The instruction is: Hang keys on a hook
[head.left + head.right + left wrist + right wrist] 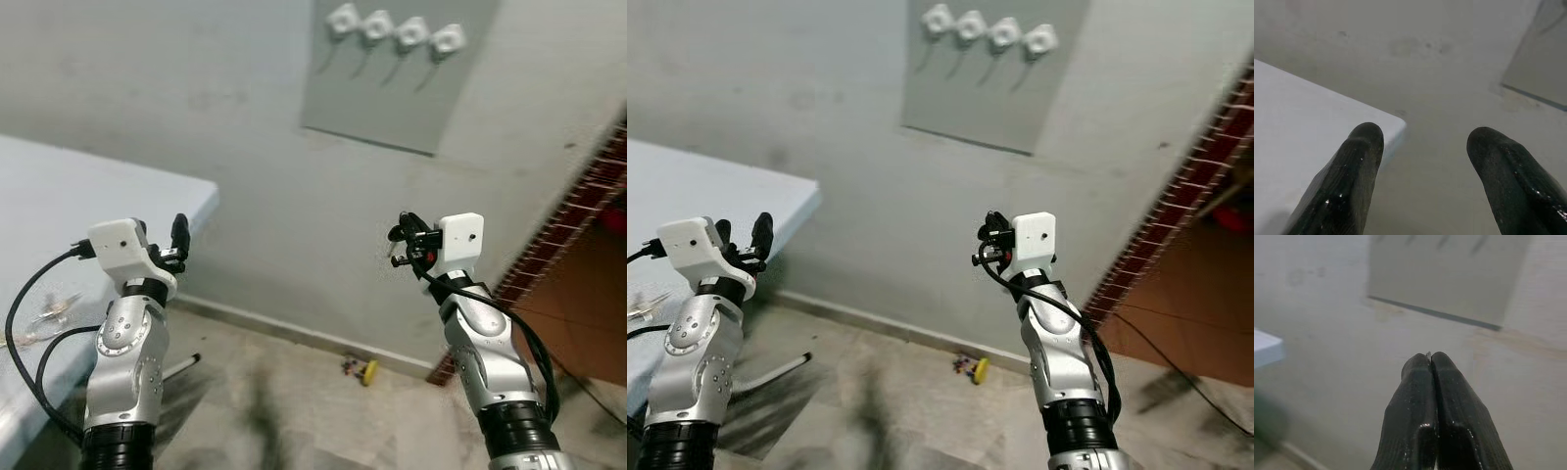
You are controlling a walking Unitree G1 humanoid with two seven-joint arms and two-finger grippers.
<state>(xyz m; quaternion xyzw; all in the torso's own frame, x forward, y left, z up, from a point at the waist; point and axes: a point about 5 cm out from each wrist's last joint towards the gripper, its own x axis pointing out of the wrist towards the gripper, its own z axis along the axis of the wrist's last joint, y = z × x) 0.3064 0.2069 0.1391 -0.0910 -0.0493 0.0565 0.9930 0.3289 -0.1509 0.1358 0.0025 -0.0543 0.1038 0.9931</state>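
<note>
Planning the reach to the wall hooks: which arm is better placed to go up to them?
Right. The right pincer is shut, a sliver of metal showing at its tips, and sits below the hooks on the panel. The left pincer is open, off by the table.

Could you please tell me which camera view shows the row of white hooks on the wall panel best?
The left eye view: all four hooks show, though blurred, on the grey panel. The right eye view shows them too, nearer its top edge. The right wrist view catches just their shadows on the panel; the left wrist view just the panel's corner.
</note>
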